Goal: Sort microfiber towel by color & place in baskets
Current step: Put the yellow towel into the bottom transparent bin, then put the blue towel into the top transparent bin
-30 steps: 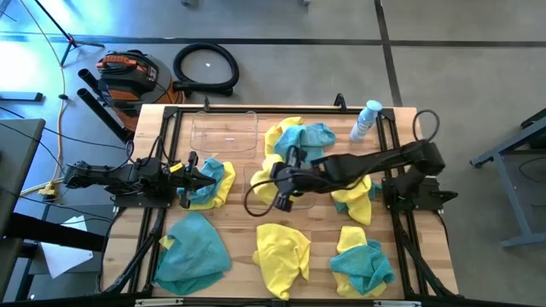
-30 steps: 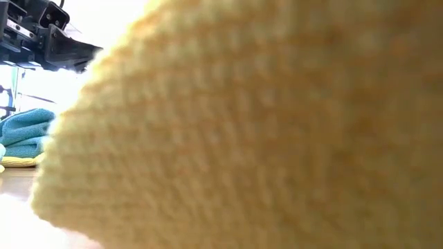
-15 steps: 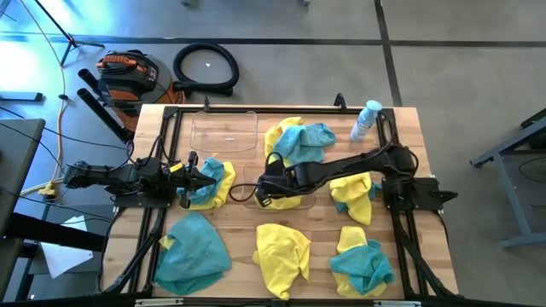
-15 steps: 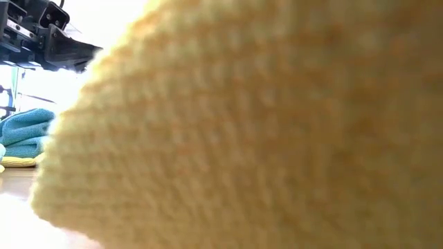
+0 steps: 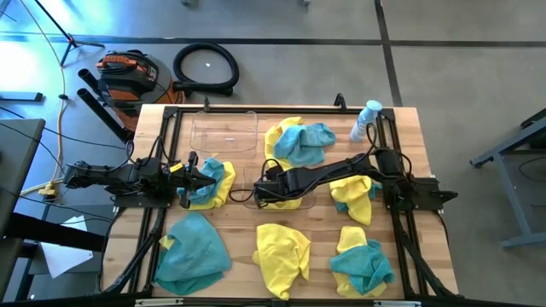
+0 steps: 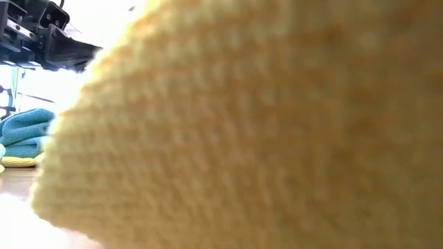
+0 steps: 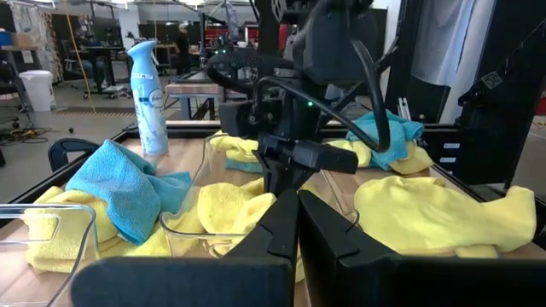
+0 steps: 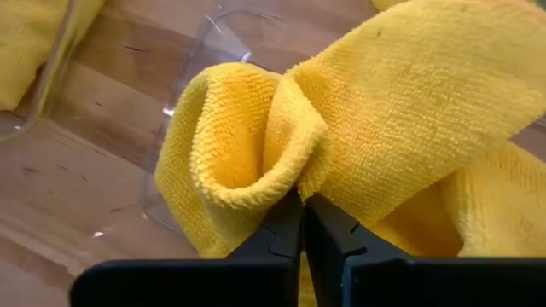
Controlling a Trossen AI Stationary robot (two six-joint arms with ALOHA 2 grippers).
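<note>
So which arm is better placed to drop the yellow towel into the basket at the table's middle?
The right. Its gripper is shut on the yellow towel over the clear basket. The left gripper sits shut at the left heap, holding nothing.

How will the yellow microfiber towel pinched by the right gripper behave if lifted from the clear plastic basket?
Probably floppy: the yellow microfiber towel bunches into soft folds at the right gripper, so it should drape. Probably light, with a nubby pile that grips well. The clear plastic basket looks thin and may shift if the cloth drags.
</note>
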